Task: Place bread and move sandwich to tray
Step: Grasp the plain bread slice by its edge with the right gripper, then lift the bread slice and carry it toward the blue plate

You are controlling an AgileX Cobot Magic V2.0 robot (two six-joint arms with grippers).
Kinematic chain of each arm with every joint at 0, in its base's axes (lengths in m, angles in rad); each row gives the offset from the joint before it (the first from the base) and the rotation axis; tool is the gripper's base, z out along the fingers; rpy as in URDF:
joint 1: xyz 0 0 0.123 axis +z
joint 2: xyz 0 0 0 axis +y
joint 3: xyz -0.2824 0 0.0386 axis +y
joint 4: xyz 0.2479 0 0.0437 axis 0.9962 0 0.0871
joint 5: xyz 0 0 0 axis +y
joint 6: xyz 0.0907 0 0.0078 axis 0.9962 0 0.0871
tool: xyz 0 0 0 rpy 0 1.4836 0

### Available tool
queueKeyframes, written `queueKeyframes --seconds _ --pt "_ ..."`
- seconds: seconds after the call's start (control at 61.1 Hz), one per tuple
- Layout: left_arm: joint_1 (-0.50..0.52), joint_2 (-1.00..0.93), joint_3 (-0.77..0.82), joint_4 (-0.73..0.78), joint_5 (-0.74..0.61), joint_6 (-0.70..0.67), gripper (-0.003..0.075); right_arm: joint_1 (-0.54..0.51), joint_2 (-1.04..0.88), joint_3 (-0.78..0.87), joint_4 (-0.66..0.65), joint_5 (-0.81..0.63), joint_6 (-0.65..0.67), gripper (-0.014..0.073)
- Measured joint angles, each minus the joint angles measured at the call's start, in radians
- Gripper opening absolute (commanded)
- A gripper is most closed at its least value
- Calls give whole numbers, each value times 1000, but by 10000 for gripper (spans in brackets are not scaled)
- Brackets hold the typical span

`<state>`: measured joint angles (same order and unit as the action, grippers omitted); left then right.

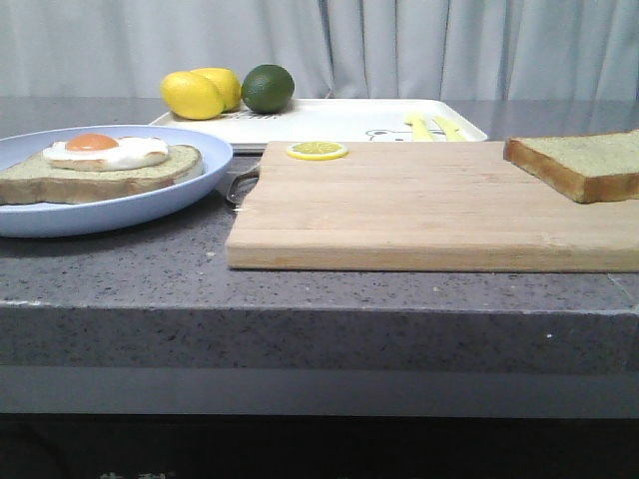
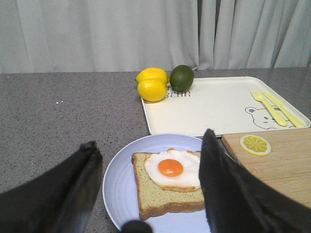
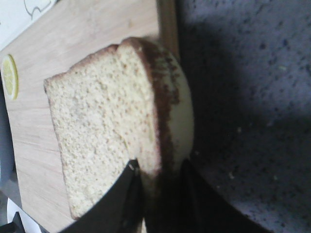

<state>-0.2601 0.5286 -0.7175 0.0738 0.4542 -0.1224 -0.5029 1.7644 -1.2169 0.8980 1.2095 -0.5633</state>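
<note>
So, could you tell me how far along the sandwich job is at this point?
Nothing is finished yet. In hand: the right tool grips the plain beige bread slice by its crust at the wooden cutting board. Left: setting it on the egg-topped toast on the pale blue round plate, beneath the open left tool, then moving the sandwich to the white rectangular tray.

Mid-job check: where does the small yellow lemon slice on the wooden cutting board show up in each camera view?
Front view: the flat round yellow lemon slice lies at the board's far edge, near its left corner.
Left wrist view: it lies right of centre, beyond the right finger.
Right wrist view: only a sliver shows at the left edge.
Shared landmark: the light wooden cutting board under it, seen in all three views.
</note>
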Motion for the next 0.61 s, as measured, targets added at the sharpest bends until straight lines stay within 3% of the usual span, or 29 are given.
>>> queueKeyframes --seconds 0.295,0.606 --pt "0 0 0 0 0 0 439 -7 -55 -3 29 -2 -2 -68" --pt "0 0 0 0 0 0 439 -1 -184 -1 206 -6 -2 -66"
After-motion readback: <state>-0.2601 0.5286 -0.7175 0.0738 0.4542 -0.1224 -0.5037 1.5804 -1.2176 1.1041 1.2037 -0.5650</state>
